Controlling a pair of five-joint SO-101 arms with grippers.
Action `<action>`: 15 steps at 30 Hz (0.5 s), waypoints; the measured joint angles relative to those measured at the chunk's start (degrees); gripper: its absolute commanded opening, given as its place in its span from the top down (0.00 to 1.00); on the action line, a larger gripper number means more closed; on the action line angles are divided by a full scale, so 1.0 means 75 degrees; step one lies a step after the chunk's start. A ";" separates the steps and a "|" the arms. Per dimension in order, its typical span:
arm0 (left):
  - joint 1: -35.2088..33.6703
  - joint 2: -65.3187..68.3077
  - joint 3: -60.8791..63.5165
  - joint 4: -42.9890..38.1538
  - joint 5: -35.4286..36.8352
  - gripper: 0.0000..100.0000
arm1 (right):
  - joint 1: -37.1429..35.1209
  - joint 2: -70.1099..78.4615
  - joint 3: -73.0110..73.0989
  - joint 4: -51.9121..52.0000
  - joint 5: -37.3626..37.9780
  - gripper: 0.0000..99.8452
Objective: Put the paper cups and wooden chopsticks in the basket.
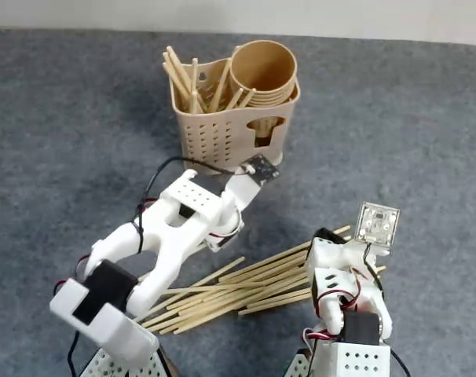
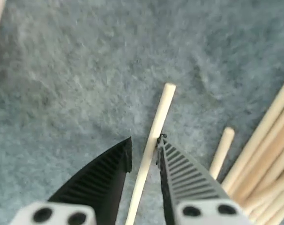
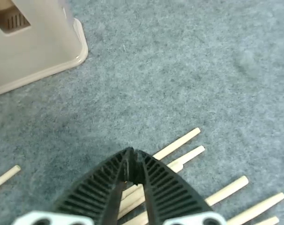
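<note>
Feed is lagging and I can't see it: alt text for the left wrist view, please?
The left gripper straddles one wooden chopstick over grey carpet, its jaws not quite closed on it. More chopsticks lie alongside.

The scene is overlooked by a fixed high camera, set above and behind the two arms and tilted forward, so that the basket [image 1: 222,137] is seen at the far side and the loose chopsticks [image 1: 246,287] close to the arm bases. The left wrist camera is aimed down along the left gripper [image 2: 145,140] and is held very near the grey carpet [image 2: 85,70]. The right wrist camera is aimed down past the right gripper [image 3: 133,152] from somewhat farther off. The chopsticks and carpet are shared by all three views; the basket is shared by the high and right wrist views.
</note>
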 measured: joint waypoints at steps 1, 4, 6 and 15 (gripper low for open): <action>0.0000 0.0070 -0.0059 0.0000 0.0000 0.90 | 0.0000 0.0000 0.0000 0.0000 0.0000 0.99; 0.0023 0.0399 -0.0316 0.0000 -0.0012 0.96 | 0.0000 0.0000 0.0000 0.0000 0.0000 0.99; 0.0059 0.0656 -0.0551 0.0012 -0.0012 1.00 | 0.0000 0.0000 0.0000 0.0000 0.0000 0.99; 0.0070 0.1383 -0.1594 0.0891 -0.0035 0.99 | 0.0000 0.0000 0.0000 0.0000 0.0000 0.99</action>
